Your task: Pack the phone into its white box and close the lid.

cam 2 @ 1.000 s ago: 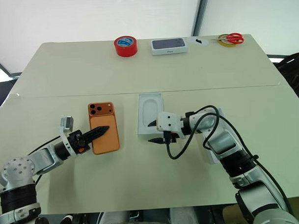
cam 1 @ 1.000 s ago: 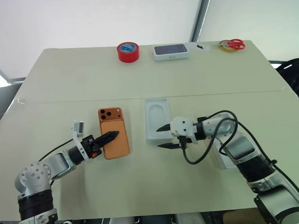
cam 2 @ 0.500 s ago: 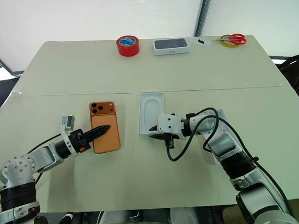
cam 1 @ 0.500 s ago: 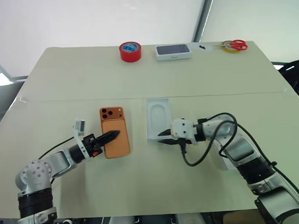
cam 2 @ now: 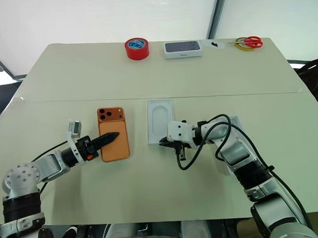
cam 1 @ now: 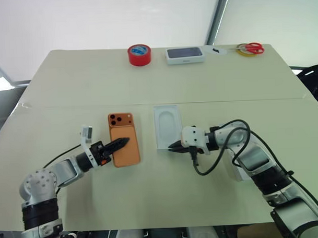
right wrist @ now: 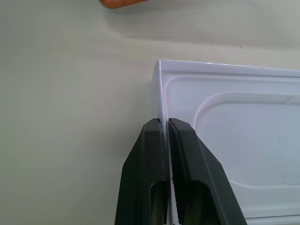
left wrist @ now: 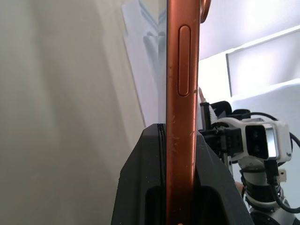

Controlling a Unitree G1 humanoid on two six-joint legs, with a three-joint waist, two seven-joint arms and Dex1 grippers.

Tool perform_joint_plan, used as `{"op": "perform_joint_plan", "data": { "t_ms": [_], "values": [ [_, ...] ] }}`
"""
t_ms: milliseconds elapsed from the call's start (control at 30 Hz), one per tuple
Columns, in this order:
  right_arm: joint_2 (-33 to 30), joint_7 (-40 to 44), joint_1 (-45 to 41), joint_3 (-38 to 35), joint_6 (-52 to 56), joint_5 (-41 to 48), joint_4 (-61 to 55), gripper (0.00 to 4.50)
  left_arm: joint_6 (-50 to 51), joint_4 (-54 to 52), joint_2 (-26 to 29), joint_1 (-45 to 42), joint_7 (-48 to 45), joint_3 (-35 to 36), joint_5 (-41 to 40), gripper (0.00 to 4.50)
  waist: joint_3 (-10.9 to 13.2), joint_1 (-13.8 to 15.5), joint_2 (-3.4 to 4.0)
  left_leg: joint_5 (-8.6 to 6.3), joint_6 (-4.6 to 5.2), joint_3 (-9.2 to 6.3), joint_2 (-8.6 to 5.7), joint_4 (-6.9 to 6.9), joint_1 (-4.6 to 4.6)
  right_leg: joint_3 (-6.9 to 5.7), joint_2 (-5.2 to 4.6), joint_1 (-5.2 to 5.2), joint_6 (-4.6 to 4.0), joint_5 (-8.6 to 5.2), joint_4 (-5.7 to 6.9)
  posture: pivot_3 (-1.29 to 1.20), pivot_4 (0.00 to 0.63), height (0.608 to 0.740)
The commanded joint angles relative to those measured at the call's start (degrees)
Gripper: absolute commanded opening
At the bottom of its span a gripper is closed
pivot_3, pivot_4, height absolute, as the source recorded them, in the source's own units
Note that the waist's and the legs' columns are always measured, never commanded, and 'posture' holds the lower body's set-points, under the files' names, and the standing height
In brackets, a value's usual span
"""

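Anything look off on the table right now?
Nothing spilled or damaged. The right gripper is shut on the rim of the open white box. The left gripper grips the phone.

My table (cam 1: 69,85) is carrying the phone (cam 1: 123,146) at nine o'clock, the open white box lying at centre, and red tape (cam 1: 139,54), a closed box (cam 1: 185,55) and scissors (cam 1: 249,47) sitting towards twelve.
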Motion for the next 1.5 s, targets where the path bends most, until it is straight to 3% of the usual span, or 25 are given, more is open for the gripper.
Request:
{"op": "perform_joint_plan", "data": {
  "t_ms": [33, 333, 433, 600, 800, 1100, 1400, 1500],
  "values": [
    [1.22, -2.08, -0.25, 0.15, 3.15, -0.05, -4.54, 0.08, -2.12, -1.09, -1.39, -3.49, 2.3, 1.18, -2.22, 0.0, 0.0, 0.09, -0.01, 0.0, 0.0, 0.0, 0.0, 0.0, 0.0, 0.0, 0.0, 0.0, 0.0, 0.0, 0.0, 0.0, 0.15, 0.73],
    [5.33, -8.58, 0.36, 4.42, 11.31, -4.04, -9.86, 0.08, -2.97, 2.57, -6.63, -11.45, 6.53, -1.41, -1.87, 0.0, 0.01, 1.02, -0.03, 0.01, 0.0, 0.0, 0.0, 0.1, -0.01, -0.01, 0.09, 0.0, 0.01, 0.01, 0.07, 0.0, 0.15, 0.73],
    [6.07, -7.98, -0.26, 4.08, 12.82, -2.36, -10.17, 1.1, -3.91, 5.68, -7.19, -12.72, 5.79, -3.82, 0.58, 0.0, 0.01, 1.03, -0.04, 0.02, 0.0, 0.01, 0.0, 0.15, -0.01, -0.01, 0.12, 0.02, 0.01, 0.01, 0.09, 0.0, 0.15, 0.73],
    [3.01, -3.03, -1.74, -1.95, 12.64, 4.24, -10.51, 3.67, -3.55, 10.9, -6.25, -15.2, 1.96, -6.82, 3.28, 0.0, 0.11, 1.22, -0.18, 0.01, 0.0, -0.02, 0.03, 0.39, -0.07, -0.03, 0.18, 0.02, 0.02, 0.0, 0.2, 0.0, 0.15, 0.73],
    [-2.52, -1.34, -4.71, -8.54, 8.86, 6.32, -0.28, 3.67, -3.55, 15.39, -6.98, -18.49, -1.88, -9.19, 5.57, 0.0, 0.15, 1.26, -0.21, -0.05, 0.11, -0.04, 0.03, 0.59, -0.1, -0.05, 0.16, 0.09, 0.03, 0.0, 0.27, 0.0, 0.15, 0.73],
    [-4.55, -2.27, -4.73, -8.25, 0.93, 3.45, 8.21, 3.67, -4.28, 19.54, -8.47, -20.98, -3.91, -12.88, 10.95, 0.0, 0.17, 1.06, -0.22, -0.04, 0.1, 0.0, 0.08, 0.58, -0.12, -0.05, 0.2, 0.04, 0.03, 0.0, 0.28, 0.0, 0.15, 0.73],
    [-3.89, -3.0, -4.44, -8.11, 0.11, 2.81, 8.89, 3.74, -1.53, 22.35, -9.55, -24.31, -2.94, -12.45, 12.51, 4.31, 0.17, 1.23, -0.22, -0.04, 0.1, -0.02, 0.08, 0.7, -0.09, -0.06, 0.2, 0.13, 0.04, 0.0, 0.32, 0.0, 0.15, 0.73],
    [-3.71, -3.34, -4.41, -7.75, -0.45, 2.24, 9.15, 3.74, 3.62, 20.42, -9.1, -25.83, -0.47, -11.37, 11.02, 4.46, 0.17, 1.14, -0.21, -0.04, 0.09, -0.02, 0.08, 0.7, -0.07, -0.06, 0.2, 0.12, 0.05, 0.0, 0.37, 0.0, 0.15, 0.73]
  ]
}}
